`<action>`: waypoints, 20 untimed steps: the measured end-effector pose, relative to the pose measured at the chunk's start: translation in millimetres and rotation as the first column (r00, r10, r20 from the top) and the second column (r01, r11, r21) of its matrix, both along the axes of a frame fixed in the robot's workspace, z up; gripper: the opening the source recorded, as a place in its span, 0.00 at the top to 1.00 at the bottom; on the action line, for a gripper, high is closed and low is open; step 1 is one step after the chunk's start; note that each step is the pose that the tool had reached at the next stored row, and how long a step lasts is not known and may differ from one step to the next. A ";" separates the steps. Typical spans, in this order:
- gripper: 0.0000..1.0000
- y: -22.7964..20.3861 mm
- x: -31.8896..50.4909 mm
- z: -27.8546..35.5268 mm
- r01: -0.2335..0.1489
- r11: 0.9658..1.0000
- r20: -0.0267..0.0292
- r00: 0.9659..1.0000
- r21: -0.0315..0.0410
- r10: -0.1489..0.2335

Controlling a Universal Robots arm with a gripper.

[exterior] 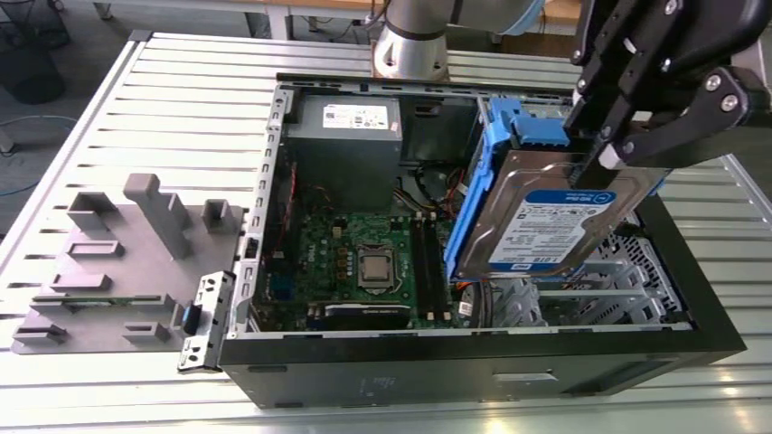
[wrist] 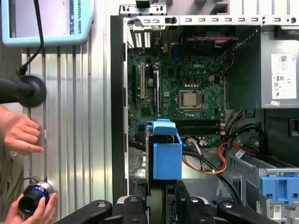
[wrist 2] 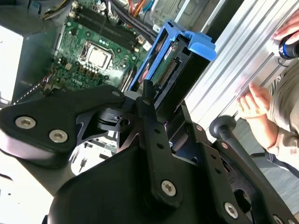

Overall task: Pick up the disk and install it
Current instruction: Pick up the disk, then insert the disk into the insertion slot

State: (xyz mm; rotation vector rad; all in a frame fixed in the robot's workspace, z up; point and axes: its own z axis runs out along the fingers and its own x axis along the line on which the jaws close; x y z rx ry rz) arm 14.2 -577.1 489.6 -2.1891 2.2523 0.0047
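1 claw tight on 1 disk, above 1 open computer case.

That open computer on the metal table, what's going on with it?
A robot arm is fitting a part into it. Its claw is shut on the disk, a silver hard drive in a blue carrier. It holds the disk on edge and tilted above the open computer case. The disk is not seated yet. In the first wrist view, a person's hand rests on the table beside the case.
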 end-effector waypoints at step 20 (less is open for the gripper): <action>0.65 2.6 68.0 -3.0 0.000 1.000 -0.002 1.000 0.000 0.000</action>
